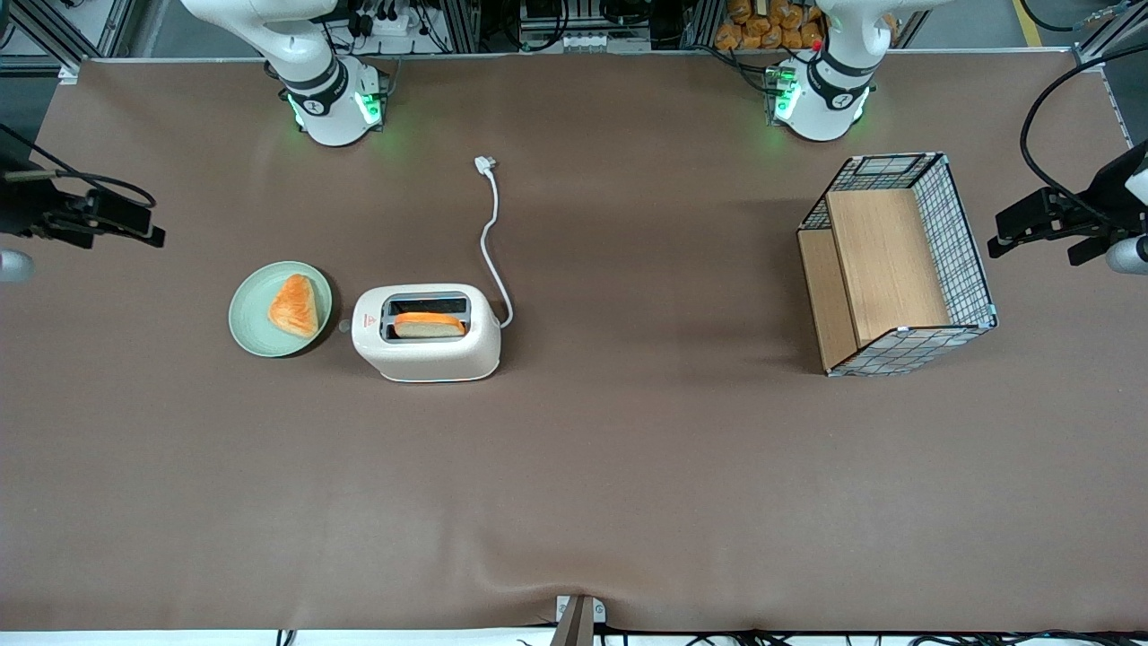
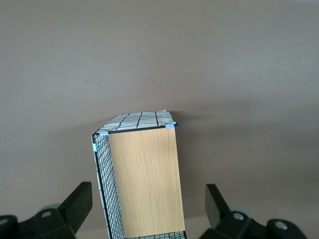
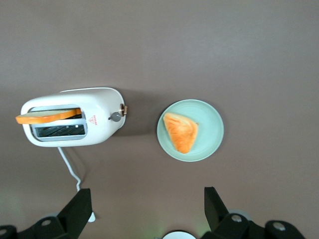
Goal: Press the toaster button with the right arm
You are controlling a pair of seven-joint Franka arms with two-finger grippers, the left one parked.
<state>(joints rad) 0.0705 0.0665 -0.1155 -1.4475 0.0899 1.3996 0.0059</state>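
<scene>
Fingers [image 3: 75,214] of the right gripper [image 3: 144,211] stand wide apart w/ nothing between them, high above the tabletop [image 1: 628,467], looking straight down. Judging from the front view, the right arm [image 1: 81,215] hangs off toward the working arm's end of the table, well apart from the toaster [image 1: 425,333].

Toaster button [image 3: 115,117] is the small grey knob on the toaster's narrow end, the end facing the green plate [image 1: 247,314]; plate sits just beside it w/ a wedge of bread [image 1: 294,306] on it. One slice of toast [image 1: 429,325] stands in the slot nearer the front camera.

Step in hand, as I read it: approach not yet begun. To do it well: prob. narrow the fingers first, come down over the gap btwn plate and toaster end, press the knob downward along its travel, not sideways, since the toaster looks light and could slide. Keep clear of the plate rim.

Surface: brown mat, smooth. White cord [image 1: 491,242] trails away to its plug [image 1: 485,163]. Wire-and-wood basket [image 1: 897,260] lies toward the parked arm's end. Racks and cables crowd the room's edge.
</scene>
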